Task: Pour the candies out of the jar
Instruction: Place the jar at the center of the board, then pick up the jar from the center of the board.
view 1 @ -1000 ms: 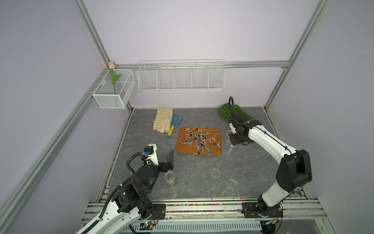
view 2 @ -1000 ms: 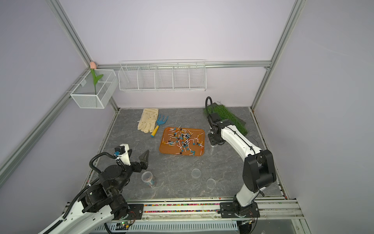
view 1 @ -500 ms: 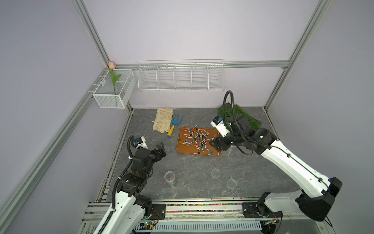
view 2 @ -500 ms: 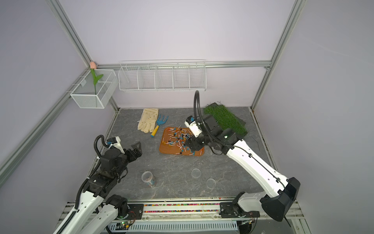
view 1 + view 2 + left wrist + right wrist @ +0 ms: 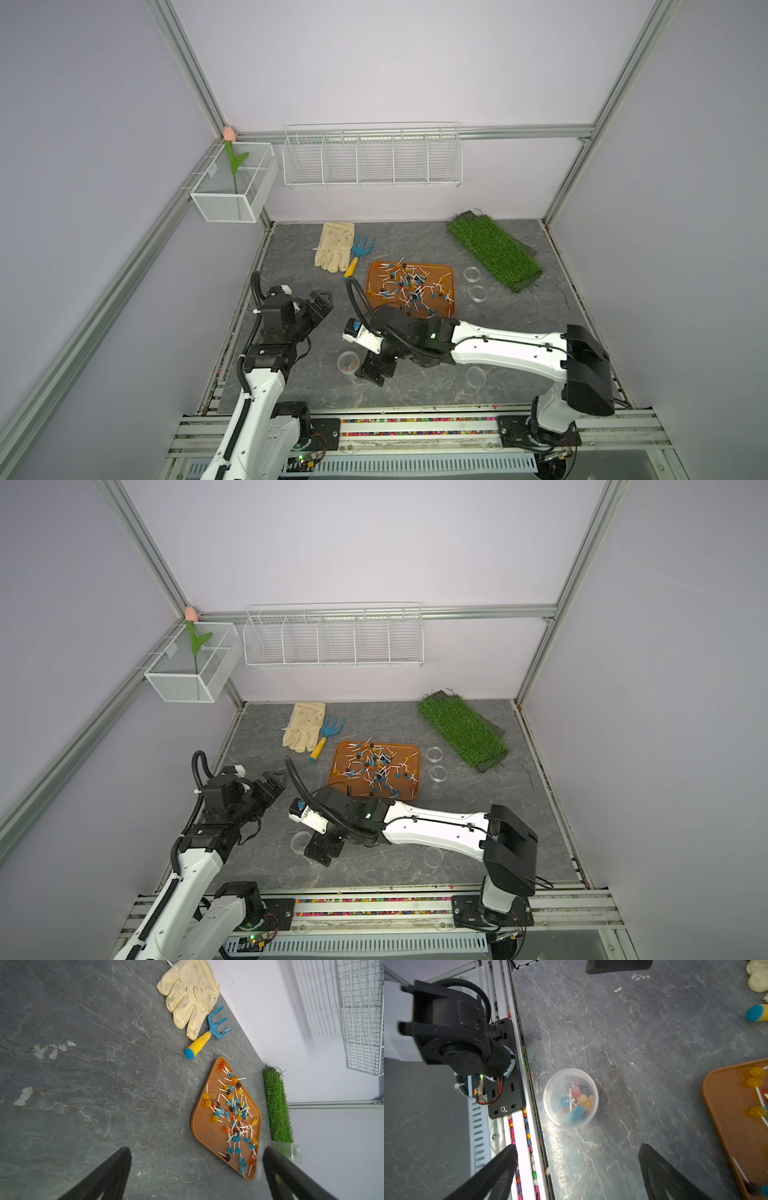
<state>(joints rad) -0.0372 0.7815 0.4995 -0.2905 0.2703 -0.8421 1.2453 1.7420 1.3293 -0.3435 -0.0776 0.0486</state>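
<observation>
Approach to the jar [image 5: 348,365] is judged to be the step in hand: the clear, lidless jar is stood upright near the front edge of the tabletop [image 5: 415,386], at about 7 o'clock, and candies [image 5: 576,1101] in blue, orange and dark tones are seen heaped inside it. The right gripper [image 5: 376,372] is held just at 3 o'clock of the jar; its fingers [image 5: 500,1169] are spread wide, nothing is pinched, and the jar is shown ahead of the tips, untouched. Next, the fingers would have to be brought round the wall, closed, and the jar lifted and tipped. Farther back, at 9 o'clock, the left gripper [image 5: 321,300] is seen with fingers spread and empty. Beyond, toward 12 o'clock, more candies are scattered on the orange tray [image 5: 376,276]
</observation>
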